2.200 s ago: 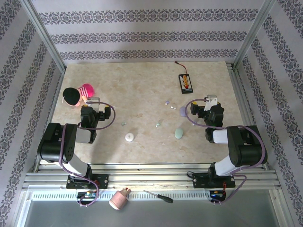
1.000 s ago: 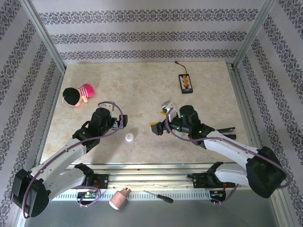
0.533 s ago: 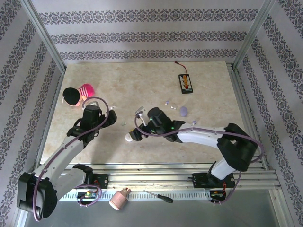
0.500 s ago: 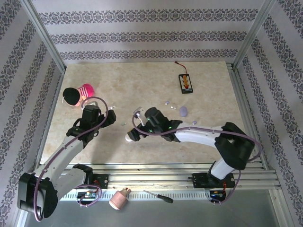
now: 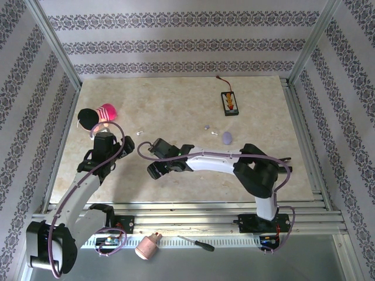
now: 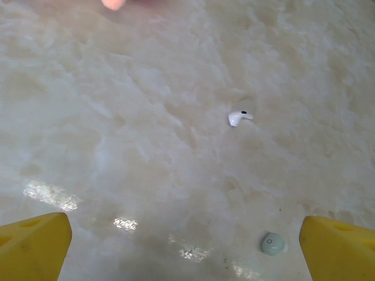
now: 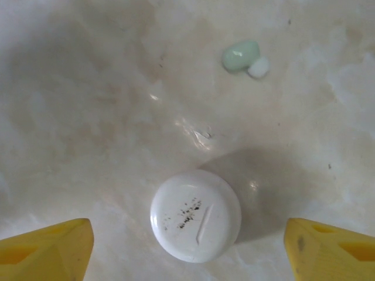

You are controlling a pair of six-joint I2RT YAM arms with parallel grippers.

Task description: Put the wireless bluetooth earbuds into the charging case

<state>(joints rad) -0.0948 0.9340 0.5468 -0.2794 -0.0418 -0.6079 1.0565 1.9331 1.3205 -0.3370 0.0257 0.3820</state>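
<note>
Right arm has swung from the right edge to the middle of the desk. Right tool [image 7: 188, 250] now sits over the round white glossy charging case [image 7: 195, 215], fingers spread either side, not touching. Pale green earbud [image 7: 241, 57] lies just beyond the case, small white earbud [image 6: 239, 117] farther toward the far edge. Left tool [image 6: 186, 249] is spread, empty, backed off toward the left edge. Reads as a case grab first; no bud seated yet.

A robotics lab's test cell: aluminium posts [image 5: 51, 41] framed wallpaper-patterned panels [image 5: 176, 41] around a marble-look table [image 5: 176, 105], where a left arm [image 5: 82, 187] and right arm [image 5: 217, 159] were bolted to a slotted rail [image 5: 187, 218], a screwdriver [image 5: 196, 243] lying just in front.
</note>
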